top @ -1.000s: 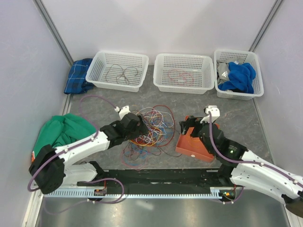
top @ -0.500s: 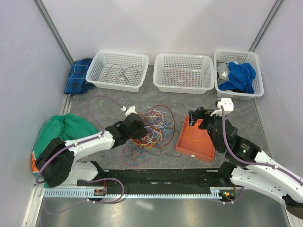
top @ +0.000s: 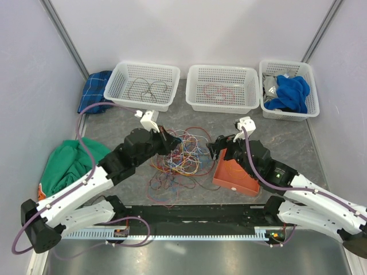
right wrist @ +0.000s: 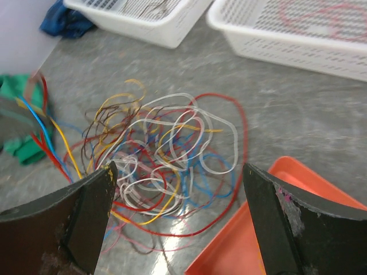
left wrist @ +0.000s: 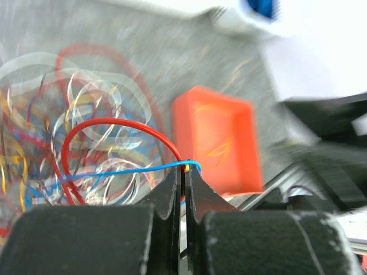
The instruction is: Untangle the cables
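The cables (top: 182, 153) lie tangled on the table (top: 327, 146), beside the orange tray (top: 235, 175). A red and a blue one are pinched in the closed left gripper (left wrist: 184, 172). The right gripper (right wrist: 179, 172) is held wide open near the tangle. The pinched pair should be drawn out slowly, with the rest pinned.

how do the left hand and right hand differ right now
The left hand is shut, pinching red and blue cables at its tips; the right hand is wide open, holding nothing. The left hand is at the tangle's left edge, the right hand at its right, by the orange tray. Both point at the tangle.
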Robot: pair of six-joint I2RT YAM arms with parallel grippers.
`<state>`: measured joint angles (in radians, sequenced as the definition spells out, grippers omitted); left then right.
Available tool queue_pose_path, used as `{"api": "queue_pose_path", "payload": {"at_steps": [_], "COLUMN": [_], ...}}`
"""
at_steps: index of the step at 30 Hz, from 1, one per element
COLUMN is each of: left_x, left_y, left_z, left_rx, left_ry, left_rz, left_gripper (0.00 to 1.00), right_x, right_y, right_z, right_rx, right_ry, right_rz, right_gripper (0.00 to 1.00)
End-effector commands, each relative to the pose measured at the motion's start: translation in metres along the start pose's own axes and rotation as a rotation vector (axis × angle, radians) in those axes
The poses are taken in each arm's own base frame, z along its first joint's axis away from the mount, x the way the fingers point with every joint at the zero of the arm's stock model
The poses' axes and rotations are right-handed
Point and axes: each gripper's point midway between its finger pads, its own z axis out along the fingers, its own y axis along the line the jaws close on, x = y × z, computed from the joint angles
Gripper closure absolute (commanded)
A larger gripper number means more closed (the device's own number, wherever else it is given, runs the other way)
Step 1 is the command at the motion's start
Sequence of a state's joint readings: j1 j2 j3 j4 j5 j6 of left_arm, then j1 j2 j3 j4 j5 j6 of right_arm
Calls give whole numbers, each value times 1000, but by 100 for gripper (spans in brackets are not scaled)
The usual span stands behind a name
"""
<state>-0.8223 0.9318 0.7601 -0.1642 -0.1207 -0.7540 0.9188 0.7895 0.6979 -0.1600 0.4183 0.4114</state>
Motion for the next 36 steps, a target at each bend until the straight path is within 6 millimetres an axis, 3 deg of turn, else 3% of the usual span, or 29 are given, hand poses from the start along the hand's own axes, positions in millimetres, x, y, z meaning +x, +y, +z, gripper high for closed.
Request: {"api": "queue_pose_path", "payload": {"at_steps": [1,6,9,19,27,36], "left_x": [-48,-77,-79,-57,-53,-50], "left_y": [-35,-64,-69,-73,-70,-71], "left_z": [-28,-45,-42,-10,-3,-1], "left_rx": [56,118,119,130,118,126], "left_ry": [-70,-104,-88,20,28,38], "left_rz": [136,175,191,173,169,148], "left_gripper": [98,98,98,98,98,98], "right_x": [1,-22,-40,-70,-55,-35], "right_y": [36,65,86,126,141,143], "right_z": [0,-14,-27,-30,-15,9], "right_rx": [-189,-355,-471,-636,-675,-642], "right_ry": [0,-70,-115,-172,-123,-87], "right_rz": [46,104,121,152,157,148], "right_gripper": [3,5,8,23,52,54]}}
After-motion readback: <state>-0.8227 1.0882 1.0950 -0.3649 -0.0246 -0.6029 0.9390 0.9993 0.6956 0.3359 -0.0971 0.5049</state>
